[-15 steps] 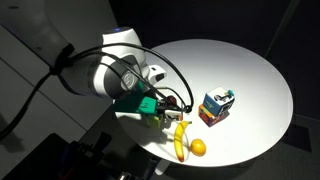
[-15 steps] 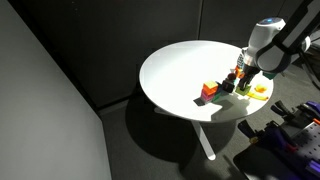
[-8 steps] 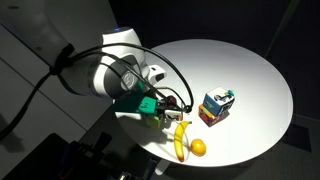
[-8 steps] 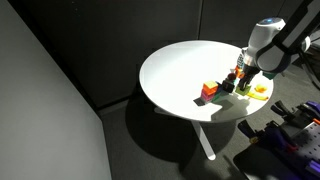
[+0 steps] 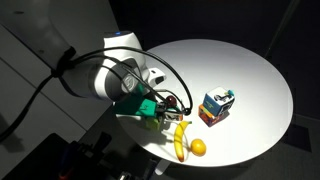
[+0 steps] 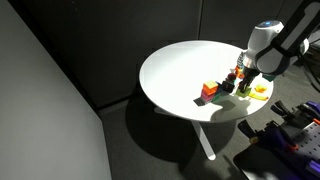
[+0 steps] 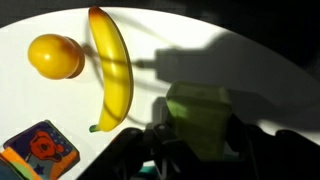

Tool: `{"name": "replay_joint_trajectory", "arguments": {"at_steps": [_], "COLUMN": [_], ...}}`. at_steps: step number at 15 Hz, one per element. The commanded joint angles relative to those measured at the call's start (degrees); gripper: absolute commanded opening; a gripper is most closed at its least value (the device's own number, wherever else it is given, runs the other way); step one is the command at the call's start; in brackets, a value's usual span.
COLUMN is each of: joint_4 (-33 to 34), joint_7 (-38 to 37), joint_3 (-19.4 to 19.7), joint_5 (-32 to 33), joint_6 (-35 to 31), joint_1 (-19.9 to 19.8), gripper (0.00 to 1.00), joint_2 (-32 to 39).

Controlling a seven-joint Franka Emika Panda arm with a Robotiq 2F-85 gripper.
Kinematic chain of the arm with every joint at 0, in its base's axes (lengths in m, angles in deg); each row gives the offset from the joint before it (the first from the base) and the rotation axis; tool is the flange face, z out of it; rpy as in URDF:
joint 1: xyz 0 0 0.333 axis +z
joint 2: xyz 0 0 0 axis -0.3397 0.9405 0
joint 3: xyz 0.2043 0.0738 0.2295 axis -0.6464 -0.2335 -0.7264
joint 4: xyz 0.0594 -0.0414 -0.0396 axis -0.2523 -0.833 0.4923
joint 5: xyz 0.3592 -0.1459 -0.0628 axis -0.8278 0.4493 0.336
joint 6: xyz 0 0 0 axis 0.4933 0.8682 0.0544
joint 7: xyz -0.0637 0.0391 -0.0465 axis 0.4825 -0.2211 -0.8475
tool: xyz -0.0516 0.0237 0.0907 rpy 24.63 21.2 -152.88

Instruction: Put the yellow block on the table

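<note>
While gripper point(image 7: 198, 138) clamps yellow block point(image 7: 197, 112) | banana point(image 7: 112, 70) just beside | orange point(image 7: 55, 56) beyond

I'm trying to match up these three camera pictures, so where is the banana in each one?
Exterior view: banana lower middle, near the table edge.
Exterior view: small yellow patch by the table's right edge.
Wrist view: left of centre, running top to bottom.
Shared landmark: the coloured blocks, visible in all three.

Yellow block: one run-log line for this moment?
stage: placing | gripper: shut on yellow block | position: low over table, contact unclear | nearby: banana, orange fruit | release: not yet
</note>
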Motion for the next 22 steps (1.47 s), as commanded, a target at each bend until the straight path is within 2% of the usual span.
{"name": "replay_joint_trajectory", "arguments": {"at_steps": [1,11,12,13,16,22], "joint_4": [1.52,3.32,3.33,3.31,3.23,2.29], "joint_7": [-0.48,0.47,0.56,0.68,0.95,0.86], "joint_3": [0.04,1.30,1.46,1.50,1.13,-1.58], "joint_5": [0.72,0.46,0.31,0.14,-0.25,-1.55], "joint_6": [-0.98,-9.11,-9.64,-10.06,-10.08,-5.78], "joint_1": [0.23,2.08,2.36,2.45,2.12,-0.04], "gripper": [0.27,0.27,0.60,0.77,0.99,1.00], "joint_2": [2.45,8.95,9.30,9.48,9.37,6.67]}}
